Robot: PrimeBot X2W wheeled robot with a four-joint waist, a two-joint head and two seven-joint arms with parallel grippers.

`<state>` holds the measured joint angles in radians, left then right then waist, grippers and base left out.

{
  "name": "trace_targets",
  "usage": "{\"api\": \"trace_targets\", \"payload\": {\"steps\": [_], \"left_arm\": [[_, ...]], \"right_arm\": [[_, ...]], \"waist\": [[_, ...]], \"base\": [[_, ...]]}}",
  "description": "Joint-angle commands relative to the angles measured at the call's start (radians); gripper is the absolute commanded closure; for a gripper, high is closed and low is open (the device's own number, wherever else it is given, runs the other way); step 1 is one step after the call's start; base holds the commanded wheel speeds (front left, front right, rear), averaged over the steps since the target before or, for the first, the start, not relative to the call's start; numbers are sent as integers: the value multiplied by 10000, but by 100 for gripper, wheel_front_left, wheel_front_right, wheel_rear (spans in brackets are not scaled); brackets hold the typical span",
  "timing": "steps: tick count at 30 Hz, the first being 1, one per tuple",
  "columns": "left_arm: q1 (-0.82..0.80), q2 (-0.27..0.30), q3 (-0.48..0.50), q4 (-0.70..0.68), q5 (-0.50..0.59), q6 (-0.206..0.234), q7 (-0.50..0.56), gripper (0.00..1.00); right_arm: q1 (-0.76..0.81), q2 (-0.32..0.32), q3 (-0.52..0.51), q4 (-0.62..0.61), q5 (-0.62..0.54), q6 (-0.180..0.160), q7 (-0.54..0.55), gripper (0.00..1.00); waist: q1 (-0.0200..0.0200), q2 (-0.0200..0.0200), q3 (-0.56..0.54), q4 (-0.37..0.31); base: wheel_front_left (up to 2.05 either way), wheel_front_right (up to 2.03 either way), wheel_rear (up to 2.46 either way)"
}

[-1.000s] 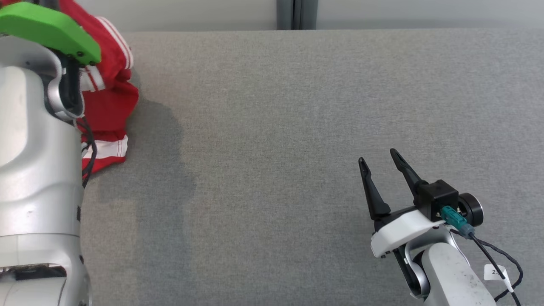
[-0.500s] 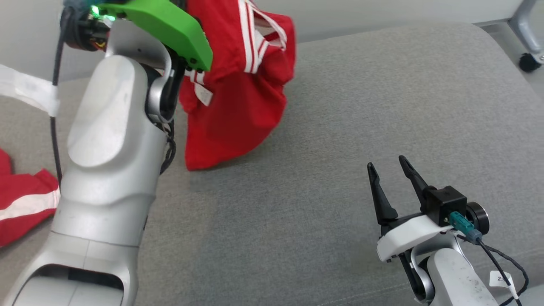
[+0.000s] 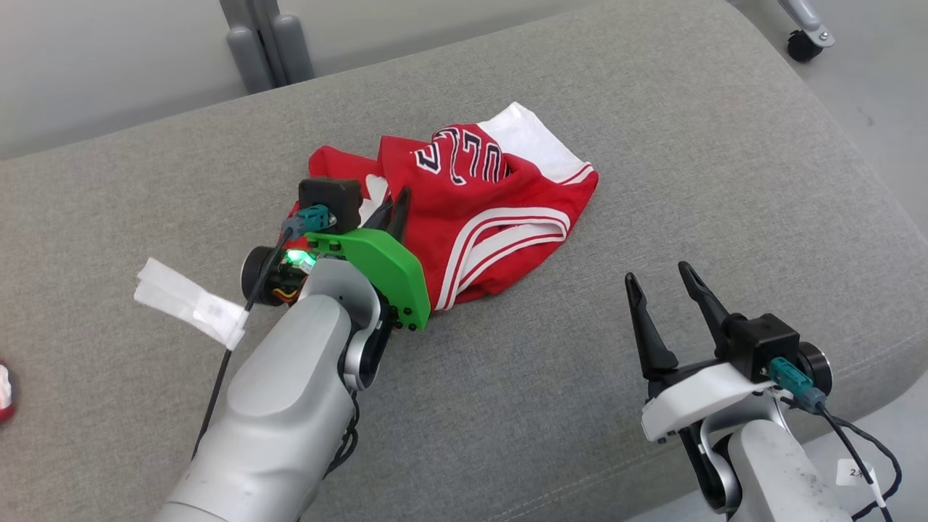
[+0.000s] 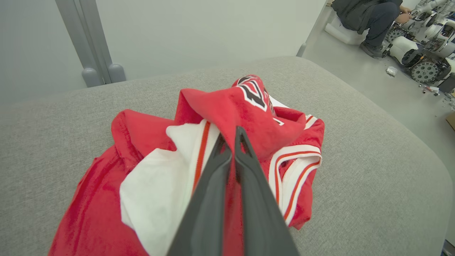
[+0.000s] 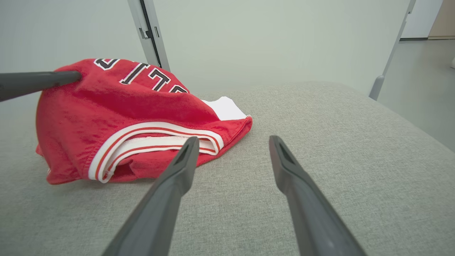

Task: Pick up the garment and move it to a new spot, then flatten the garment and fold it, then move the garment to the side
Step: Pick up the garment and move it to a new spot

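Jersey (image 3: 493, 217): crumpled on the grey pad (image 3: 689, 145) | left gripper (image 4: 229, 134): clamped on a raised fold | right gripper (image 3: 656, 272): spread, empty | handling: probably light, limp, drapes; best taken by the banded hem.

My head camera looks down on the bench (image 3: 652, 145) from up high. My left wrist camera sits right over the garment (image 4: 213, 103) — my right one sees it too, from low down near the bench's front edge.
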<state>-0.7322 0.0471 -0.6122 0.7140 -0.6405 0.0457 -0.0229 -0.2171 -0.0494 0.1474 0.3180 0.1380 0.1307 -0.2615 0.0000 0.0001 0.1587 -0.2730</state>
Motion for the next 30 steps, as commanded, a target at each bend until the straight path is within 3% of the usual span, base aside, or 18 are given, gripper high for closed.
{"api": "trace_targets", "payload": {"steps": [1,7,10,16,21,30], "left_arm": [[151,64,-71,87,-231,46,-242,0],[645,68,-58,-47,-585,-96,-1889,0],[1003,457,209,-521,-136,67,-2360,0],[2832,1044,1895,-3197,1233,503,-2409,0],[4632,1190,3095,-4505,2324,224,-2414,0],[6434,957,4577,-4717,3224,-465,-2416,0]], "right_arm": [[-47,-20,-64,-38,32,1,-49,0],[179,-20,-531,-87,-178,1,-50,0],[317,-23,-781,-135,-351,1,-48,0],[597,-23,-1353,-223,-703,1,-43,0],[832,-23,-1578,-291,-913,1,53,0],[1212,-23,-1595,-442,-1025,1,302,0]], "waist": [[0,-1,57,-5],[0,-1,-228,549],[0,-1,-428,917],[0,-1,-906,1775],[0,-1,-1291,2287],[0,-1,-1550,2600]], "base": [[0,0,0],[0,0,0],[0,0,0],[0,0,0],[0,0,0],[0,0,0]]}}
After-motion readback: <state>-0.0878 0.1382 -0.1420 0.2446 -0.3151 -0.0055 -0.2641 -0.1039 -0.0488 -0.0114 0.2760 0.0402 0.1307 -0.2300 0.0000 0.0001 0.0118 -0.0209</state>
